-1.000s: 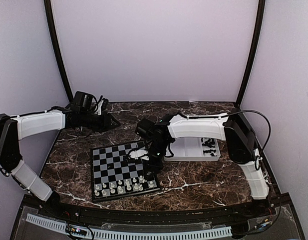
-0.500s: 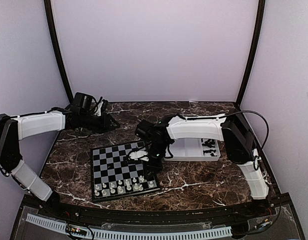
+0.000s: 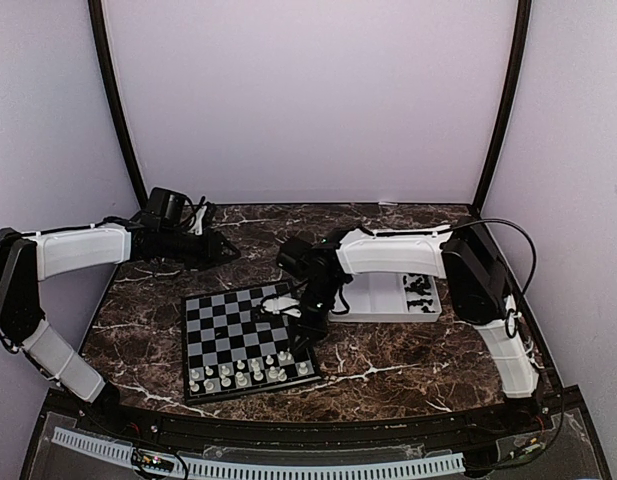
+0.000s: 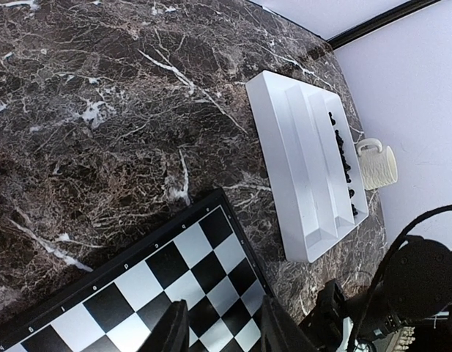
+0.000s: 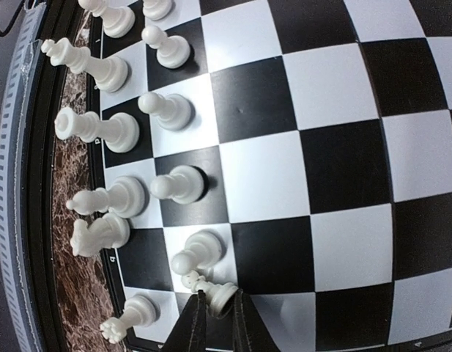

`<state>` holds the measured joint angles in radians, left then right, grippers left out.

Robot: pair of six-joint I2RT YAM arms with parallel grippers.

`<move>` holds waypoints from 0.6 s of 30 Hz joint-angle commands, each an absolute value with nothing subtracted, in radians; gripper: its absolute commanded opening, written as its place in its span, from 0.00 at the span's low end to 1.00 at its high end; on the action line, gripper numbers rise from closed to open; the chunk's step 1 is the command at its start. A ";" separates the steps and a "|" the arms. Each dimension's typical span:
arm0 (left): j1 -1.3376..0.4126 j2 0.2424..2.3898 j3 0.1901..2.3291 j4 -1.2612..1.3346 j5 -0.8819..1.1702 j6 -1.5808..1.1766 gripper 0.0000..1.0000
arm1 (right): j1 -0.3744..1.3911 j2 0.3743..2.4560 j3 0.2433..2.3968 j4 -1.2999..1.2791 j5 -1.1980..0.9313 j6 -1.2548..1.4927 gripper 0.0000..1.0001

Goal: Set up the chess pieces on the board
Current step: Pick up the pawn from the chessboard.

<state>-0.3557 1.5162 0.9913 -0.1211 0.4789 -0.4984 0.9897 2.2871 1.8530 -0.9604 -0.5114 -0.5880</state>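
Table (image 3: 388,360): dark brown marble-pattern top with white veins, slightly glossy.

The board (image 3: 228,325): flat and square, black and light-grey chequers, thin black rim. In the overhead view it lies at 9 o'clock of the tray (image 3: 373,300), close to it.

White chess pieces (image 3: 250,373): small glossy plastic with round bases, standing in two rows along the board's 6 o'clock edge.

Tray: white, rectangular, smooth plastic, split by ridges into three long compartments. Black chess pieces (image 3: 420,290) lie in the compartment on its 3 o'clock side. A cream ribbed mug (image 4: 377,165) with a handle stands just beside the tray, at 3 o'clock of it in the left wrist view.

Right arm (image 3: 393,255): white shell with black joints. It reaches from its base at 5 o'clock across the 12 o'clock side of the tray towards 9 o'clock, wrist bent down over the board's 3 o'clock edge. The right gripper (image 5: 217,314) is drawn narrow, with its dark tips against either side of the round base of one white piece (image 5: 217,292) beside the white rows. Whether that piece is clear of the board cannot be told.

Left arm (image 3: 83,250): folded at the elbow at 9 o'clock, forearm level and pointing towards 3 o'clock beyond the board's 12 o'clock edge. The left gripper (image 4: 222,334) is partly spread above the bare table beyond the board's 12 o'clock edge with nothing between its fingers.
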 commanded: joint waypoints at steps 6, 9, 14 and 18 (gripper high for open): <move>-0.348 1.497 0.982 -0.095 0.505 -0.496 0.36 | 0.900 2.315 1.882 -0.972 -0.612 -0.567 0.11; -0.348 1.501 0.981 -0.088 0.535 -0.485 0.36 | 0.861 2.352 1.910 -0.981 -0.691 -0.540 0.11; -0.349 1.470 0.948 -0.044 0.583 -0.429 0.37 | 0.796 2.425 1.968 -1.000 -0.841 -0.476 0.11; -0.359 1.419 0.918 -0.059 0.554 -0.373 0.37 | 0.757 2.477 2.006 -1.007 -0.942 -0.409 0.10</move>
<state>-0.3557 1.4967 0.9482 -0.0708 0.5465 -0.4507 0.7879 2.4214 1.9671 -0.9821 -0.8127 -0.4900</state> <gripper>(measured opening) 0.374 0.105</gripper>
